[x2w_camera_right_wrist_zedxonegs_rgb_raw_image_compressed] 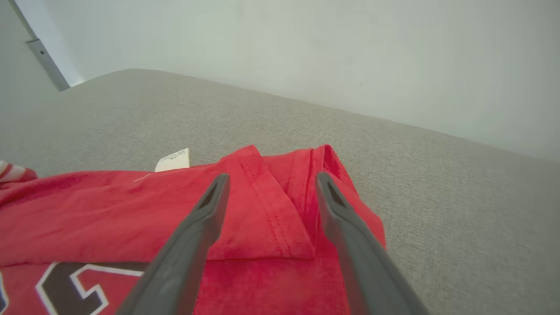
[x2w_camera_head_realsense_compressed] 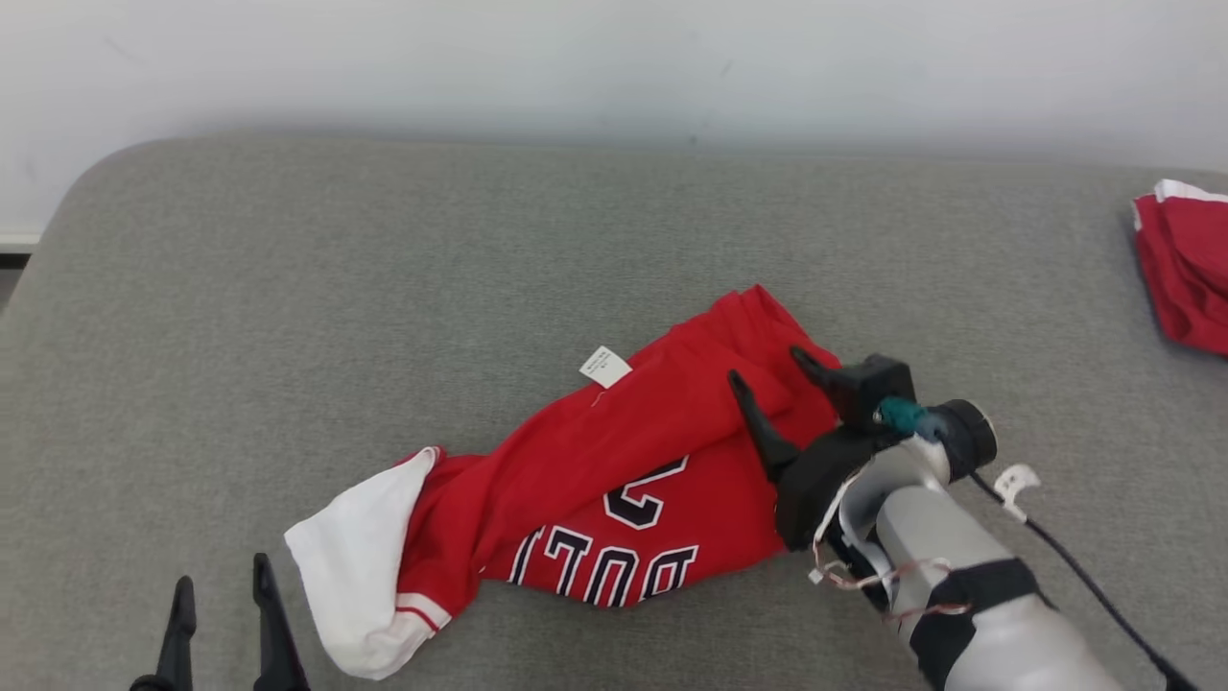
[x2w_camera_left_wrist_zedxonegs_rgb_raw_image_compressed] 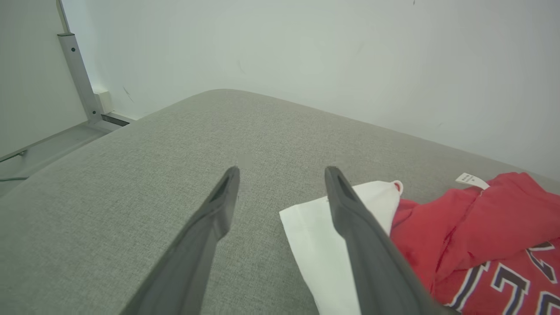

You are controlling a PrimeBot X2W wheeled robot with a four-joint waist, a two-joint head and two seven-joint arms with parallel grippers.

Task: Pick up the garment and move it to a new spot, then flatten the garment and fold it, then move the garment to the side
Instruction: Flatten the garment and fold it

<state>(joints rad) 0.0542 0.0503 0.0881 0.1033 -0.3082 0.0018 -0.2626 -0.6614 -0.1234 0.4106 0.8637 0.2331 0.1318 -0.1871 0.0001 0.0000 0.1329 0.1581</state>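
The garment (x2w_camera_head_realsense_compressed: 614,461) is a red jersey with dark lettering, a white sleeve (x2w_camera_head_realsense_compressed: 360,566) and a small white tag (x2w_camera_head_realsense_compressed: 605,366); it lies rumpled in a diagonal heap on the grey surface. My right gripper (x2w_camera_head_realsense_compressed: 766,367) stands open just above the garment's right end, its fingers spread over a folded hem (x2w_camera_right_wrist_zedxonegs_rgb_raw_image_compressed: 271,214). My left gripper (x2w_camera_head_realsense_compressed: 221,576) is open at the lower left, beside the white sleeve (x2w_camera_left_wrist_zedxonegs_rgb_raw_image_compressed: 323,245), holding nothing. In the left wrist view its right finger (x2w_camera_left_wrist_zedxonegs_rgb_raw_image_compressed: 350,218) overlaps the sleeve's edge.
The grey padded surface (x2w_camera_head_realsense_compressed: 384,250) spreads wide to the left and back, ending at a white wall. Another red and white cloth (x2w_camera_head_realsense_compressed: 1185,269) lies at the far right edge. A black cable (x2w_camera_head_realsense_compressed: 1084,576) trails from my right wrist.
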